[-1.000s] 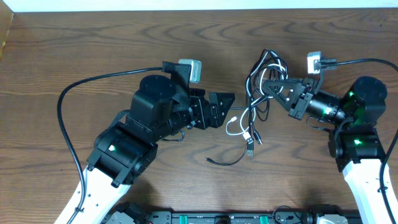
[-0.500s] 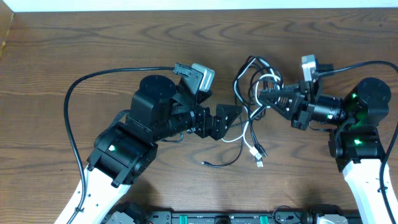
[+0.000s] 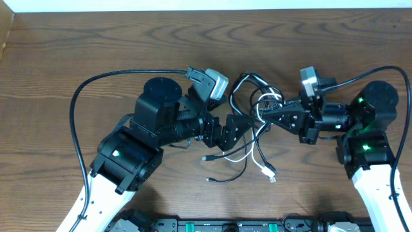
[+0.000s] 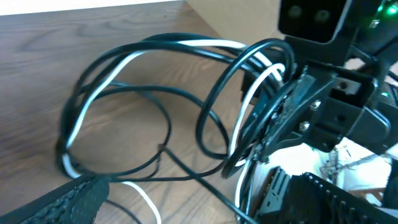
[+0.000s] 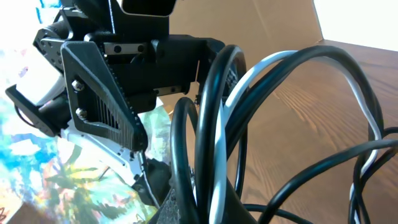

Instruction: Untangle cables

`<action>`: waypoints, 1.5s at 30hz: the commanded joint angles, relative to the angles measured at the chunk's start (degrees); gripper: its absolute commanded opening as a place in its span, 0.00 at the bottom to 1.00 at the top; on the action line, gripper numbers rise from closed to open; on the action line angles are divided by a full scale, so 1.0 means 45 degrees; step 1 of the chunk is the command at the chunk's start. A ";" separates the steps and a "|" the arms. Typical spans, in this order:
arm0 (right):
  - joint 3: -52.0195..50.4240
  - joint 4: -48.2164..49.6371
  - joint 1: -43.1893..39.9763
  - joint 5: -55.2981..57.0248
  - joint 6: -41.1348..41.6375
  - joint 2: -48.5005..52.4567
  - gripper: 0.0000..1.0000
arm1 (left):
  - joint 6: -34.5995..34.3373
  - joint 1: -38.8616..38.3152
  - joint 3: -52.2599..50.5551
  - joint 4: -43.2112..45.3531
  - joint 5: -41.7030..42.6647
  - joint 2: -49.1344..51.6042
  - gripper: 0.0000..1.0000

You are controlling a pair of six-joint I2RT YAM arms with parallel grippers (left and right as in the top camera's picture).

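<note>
Overhead: cables (image 3: 262, 103) held above table (image 3: 96, 38), left fingers (image 3: 237, 124) alongside

The cables (image 3: 248, 90) are hanging in a tangle above the table (image 3: 77, 45), near its middle, between the two arms. The left gripper (image 3: 238, 127) is sitting just to the left of the tangle with its jaws parted. The right gripper (image 3: 262, 116) is reaching in from the right, pinching strands of the bundle in its closed jaws. The two grippers are facing each other, close together. Loops are bulging out behind them, toward the far edge of the table. Loose strands are trailing forward, toward the robot's base, and their plug ends (image 3: 271, 174) are hanging apart from one another in front of both grippers.
</note>
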 commanded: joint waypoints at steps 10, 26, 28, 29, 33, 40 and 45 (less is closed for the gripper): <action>0.0112 0.0068 0.0869 0.0253 -0.0330 -0.0049 0.01 | 0.0772 -0.1107 0.0282 0.0602 0.0559 0.0350 0.94; 0.0112 0.0068 0.0865 -0.0476 -0.0340 -0.0049 0.01 | 0.0855 -0.1146 0.0282 0.1744 0.0529 0.0568 0.67; 0.0112 0.0068 0.0865 -0.0471 -0.0340 -0.0049 0.01 | 0.0855 -0.1146 0.0282 0.1807 0.0529 0.0568 0.58; 0.0112 0.0063 0.0865 -0.0476 -0.0340 -0.0049 0.01 | 0.0855 -0.1146 0.0282 0.1817 0.0529 0.0568 0.53; 0.0112 0.0063 0.0865 -0.0481 -0.0340 -0.0049 0.01 | 0.0855 -0.1146 0.0282 0.1812 0.0529 0.0568 0.38; 0.0112 0.0063 0.0865 -0.0661 -0.0340 -0.0049 0.01 | 0.0855 -0.1146 0.0282 0.1812 0.0525 0.0568 0.10; 0.0112 0.0058 0.0865 -0.0661 -0.0340 -0.0049 0.01 | 0.0855 -0.1137 0.0282 0.1812 0.0525 0.0568 0.08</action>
